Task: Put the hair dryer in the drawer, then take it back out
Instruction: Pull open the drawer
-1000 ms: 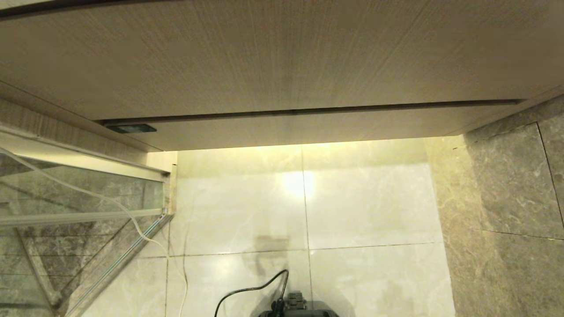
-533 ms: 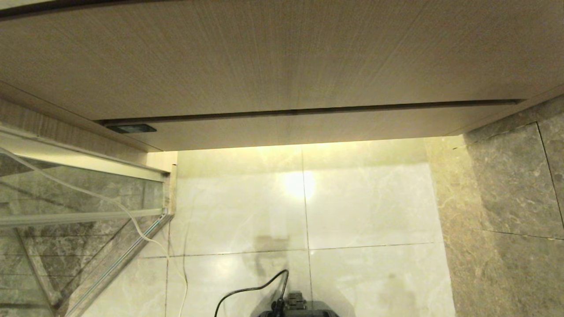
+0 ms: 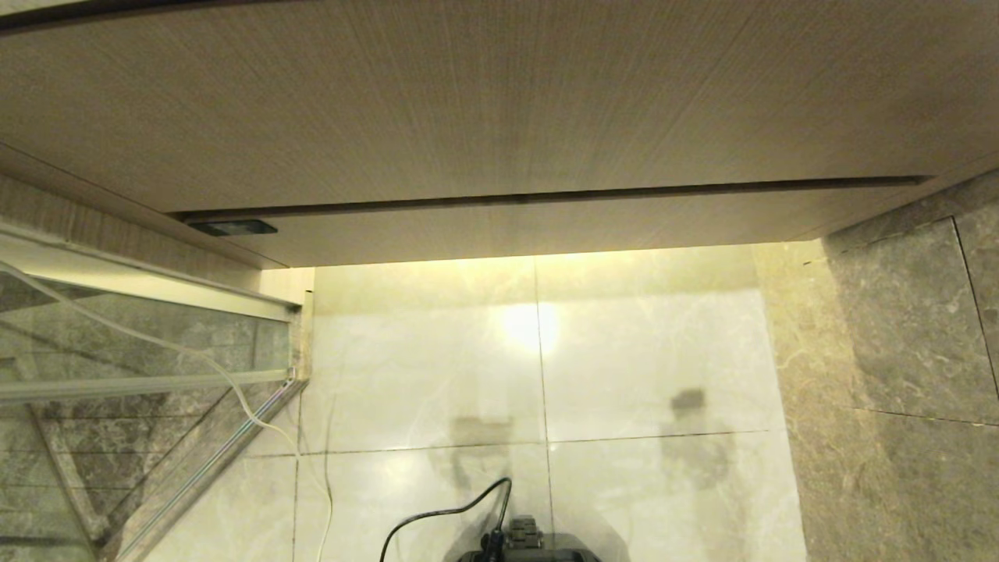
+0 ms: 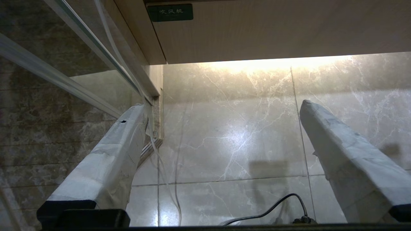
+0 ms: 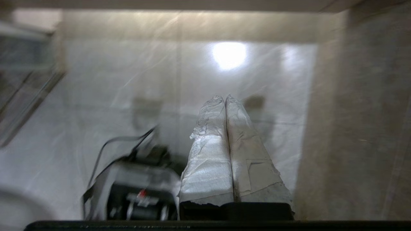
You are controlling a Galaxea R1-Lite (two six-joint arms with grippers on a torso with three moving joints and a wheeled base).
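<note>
Warm light under the cabinet [image 3: 499, 117] glares on the floor tiles [image 3: 538, 328] (right wrist view blurred).

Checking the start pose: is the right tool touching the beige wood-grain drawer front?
Apart. In the right wrist view the right tool, taped fingers pressed together, hangs over the pale marble floor, with the beige wood-grain drawer front far beyond it.

The shut drawer [image 3: 546, 222] sits under a taller wood panel [image 3: 468, 101] — pale floor tiles [image 3: 655, 359] below, a black cable [image 3: 437, 515] at the bottom edge.
</note>
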